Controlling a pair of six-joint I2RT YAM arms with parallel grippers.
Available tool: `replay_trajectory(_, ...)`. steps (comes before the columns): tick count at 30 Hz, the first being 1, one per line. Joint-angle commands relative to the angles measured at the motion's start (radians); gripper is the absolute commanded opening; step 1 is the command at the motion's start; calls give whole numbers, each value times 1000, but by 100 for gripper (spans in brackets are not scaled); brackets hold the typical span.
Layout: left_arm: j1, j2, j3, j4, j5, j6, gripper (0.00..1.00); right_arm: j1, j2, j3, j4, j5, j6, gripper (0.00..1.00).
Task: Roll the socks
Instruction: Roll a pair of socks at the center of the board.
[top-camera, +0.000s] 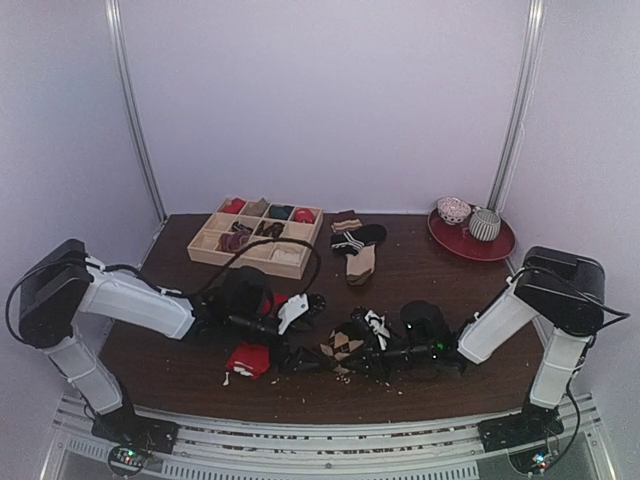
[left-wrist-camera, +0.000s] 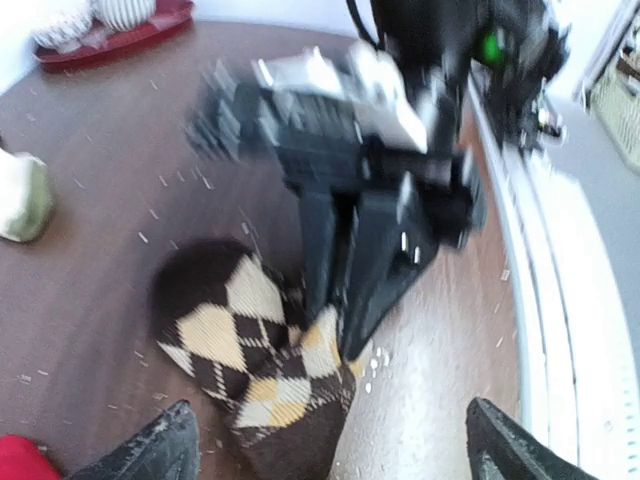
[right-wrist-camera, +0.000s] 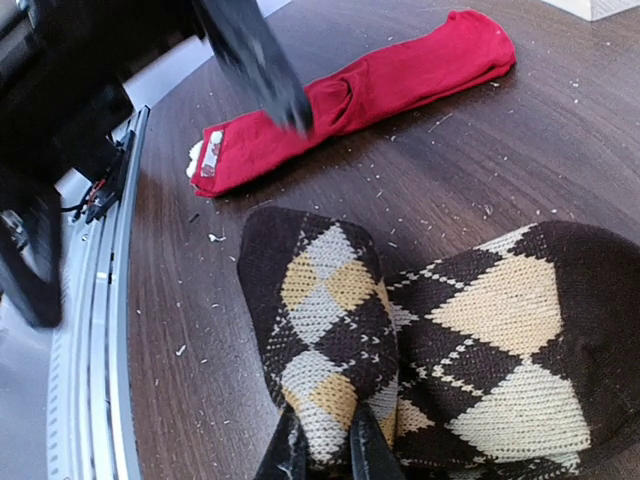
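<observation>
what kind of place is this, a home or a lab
Probably a lab test cell: bare pale walls with metal posts, two arms bolted to a rail at the table edge, and a wooden sorting tray as a prop.

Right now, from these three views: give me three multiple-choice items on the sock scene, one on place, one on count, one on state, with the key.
1. Where is the red sock?
A. on the red plate
B. flat on the table, apart from the argyle sock
C. draped over the argyle sock

2. How many rounded items sit on the red plate?
A. none
B. two
C. five

3. What is the right gripper doing?
A. open, holding nothing
B. shut on the red sock
C. shut on the argyle sock

Key:
1 B: bare wood shows between the two socks in the right wrist view.
2 B: the top view shows a pair side by side.
3 C: its fingertips pinch the argyle fabric's edge.
</observation>
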Motion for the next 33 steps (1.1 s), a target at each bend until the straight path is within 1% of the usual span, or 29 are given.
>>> replay_trajectory(1, -45, 87, 14, 35, -25, 96, 91, -18, 85, -30, -308, -75, 52, 0)
replay_trajectory(7, -52, 159, 27, 56, -61, 113, 91, -29, 114, -12, -344, -113, 28, 0)
replay_trajectory(12, -52, 204, 52, 56, -50, 124, 90, -33, 131, -2, -360, -129, 11, 0)
replay_trajectory(15, -52, 244, 75, 34, -60, 129, 88, -35, 134, 3, -377, -144, -4, 0)
replay_trajectory(17, -52, 266, 84, 23, -63, 127, 84, -39, 133, 2, -384, -158, -9, 0)
replay_trajectory(19, -52, 291, 101, -19, -63, 123, 75, -45, 133, 2, -391, -170, -12, 0)
replay_trajectory(21, -52, 316, 113, -50, -45, 121, 62, -53, 133, 2, -395, -178, -14, 0)
replay_trajectory(24, -52, 328, 102, -69, -29, 109, 32, -66, 137, 4, -397, -185, -16, 0)
replay_trajectory(25, -52, 328, 99, -78, -29, 102, 21, -69, 137, 4, -399, -188, -18, 0)
replay_trajectory(26, -52, 329, 97, -94, -31, 96, 11, -72, 135, 6, -402, -189, -19, 0)
replay_trajectory(27, -52, 328, 100, -113, -33, 86, 4, -75, 131, 9, -404, -192, -20, 0)
replay_trajectory(28, -52, 328, 107, -141, -41, 73, 0, -77, 119, 12, -406, -190, -18, 5)
replay_trajectory(29, -52, 329, 120, -179, -51, 58, 0, -80, 100, 16, -412, -184, -17, 9)
replay_trajectory(31, -52, 331, 156, -275, -90, 17, 0, -82, 33, 21, -426, -153, -25, 13)
replay_trajectory(32, -52, 337, 180, -328, -110, -5, 0, -82, -16, 22, -429, -127, -26, 17)
replay_trajectory(33, -52, 348, 209, -388, -119, -23, 0, -82, -70, 18, -426, -82, -30, 24)
